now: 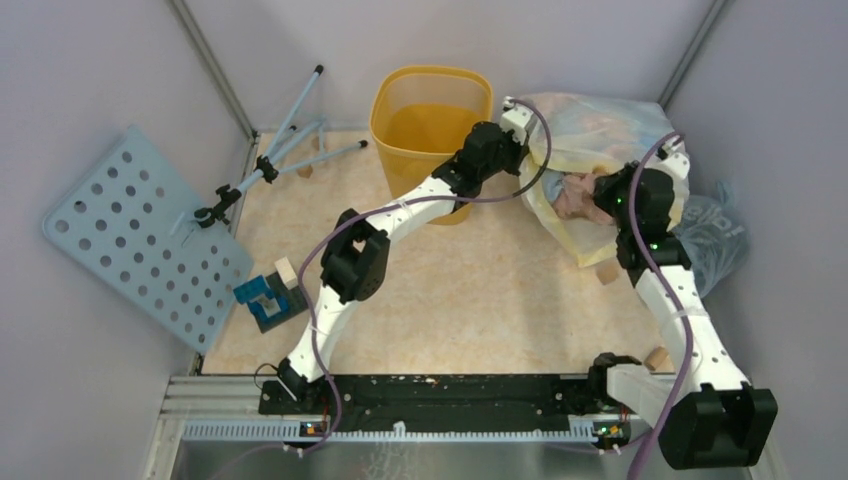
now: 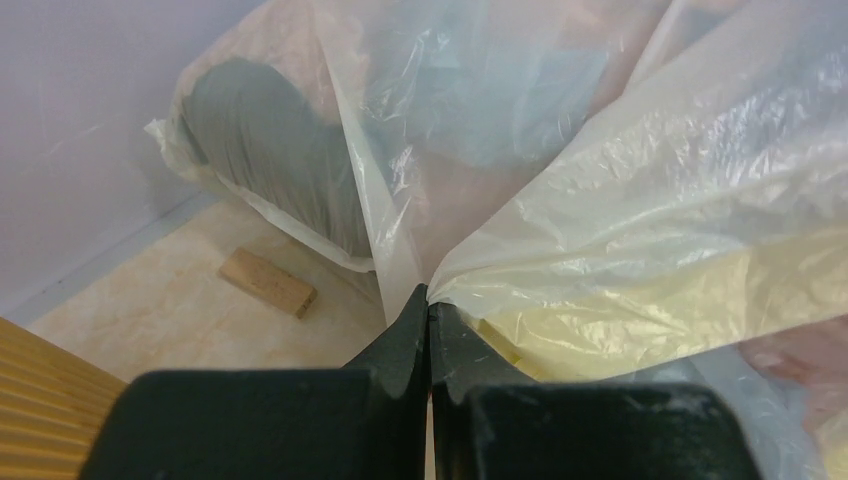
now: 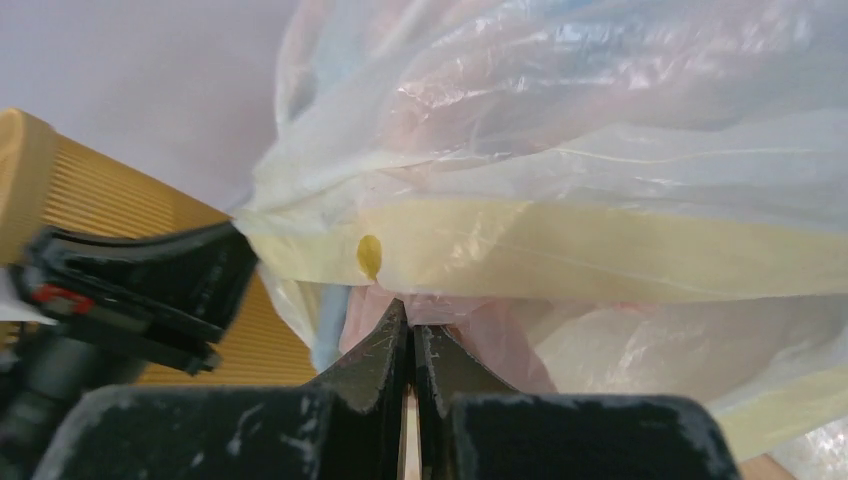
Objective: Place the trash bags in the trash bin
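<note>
The yellow-orange trash bin (image 1: pixel 430 120) stands at the back of the table, and its ribbed wall (image 3: pixel 150 225) shows in the right wrist view. To its right lies a large whitish-yellow sack (image 1: pixel 590 135) with a pale pink trash bag (image 1: pixel 568 195) in its mouth. My left gripper (image 2: pixel 428 292) is shut on the sack's film (image 2: pixel 640 200), holding its edge up beside the bin. My right gripper (image 3: pixel 410 322) is inside the sack's mouth, shut on a fold of the pink trash bag (image 3: pixel 520 345). The sack (image 3: pixel 600 240) hangs over it.
A grey-blue plastic bag (image 1: pixel 715 235) lies against the right wall. Small wooden blocks (image 1: pixel 607 270) (image 1: pixel 657 357) (image 2: pixel 268 282) are scattered on the table. A perforated grey panel (image 1: pixel 140 235), a folded tripod (image 1: pixel 280 160) and a blue fixture (image 1: pixel 268 298) sit at the left.
</note>
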You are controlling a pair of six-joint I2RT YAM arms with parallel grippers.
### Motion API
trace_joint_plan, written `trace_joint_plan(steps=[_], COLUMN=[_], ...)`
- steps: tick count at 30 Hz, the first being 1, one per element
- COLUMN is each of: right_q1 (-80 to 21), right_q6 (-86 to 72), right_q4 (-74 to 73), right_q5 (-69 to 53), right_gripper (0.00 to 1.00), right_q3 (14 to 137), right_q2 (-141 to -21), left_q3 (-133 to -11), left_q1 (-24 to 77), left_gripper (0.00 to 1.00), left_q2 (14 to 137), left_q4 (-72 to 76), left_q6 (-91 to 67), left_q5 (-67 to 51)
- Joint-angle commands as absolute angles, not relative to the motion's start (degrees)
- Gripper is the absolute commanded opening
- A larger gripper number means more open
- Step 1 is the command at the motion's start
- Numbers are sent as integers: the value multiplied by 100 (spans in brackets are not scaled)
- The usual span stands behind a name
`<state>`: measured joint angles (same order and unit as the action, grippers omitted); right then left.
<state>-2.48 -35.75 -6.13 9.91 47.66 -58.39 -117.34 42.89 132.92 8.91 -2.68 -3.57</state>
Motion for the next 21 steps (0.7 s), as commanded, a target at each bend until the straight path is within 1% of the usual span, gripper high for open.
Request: trace_joint_plan(steps=[1, 7, 14, 21], right_q1=[-207, -202, -202, -203], right_q6=[-3131, -2987, -2651, -2556], right_q4=[-1242, -1706, -2397, -2673], right_q5=[1107, 916, 1261, 468], right_gripper=[0, 0, 0, 0], right_q3=[5556, 5827, 6628, 7244], right_q2=[-5701, -5644, -4999, -4255], left_q3=[-11919, -11513, -11691, -12106], left_q1=[4271, 4271, 4288, 4438], left_gripper=[0, 0, 0, 0], left_q2=[13309, 12911, 13104, 13413], left_q4=[970, 1157, 1096, 1077], left_q6=[-508, -562, -767, -800], left_q5=[-490, -465, -660, -662])
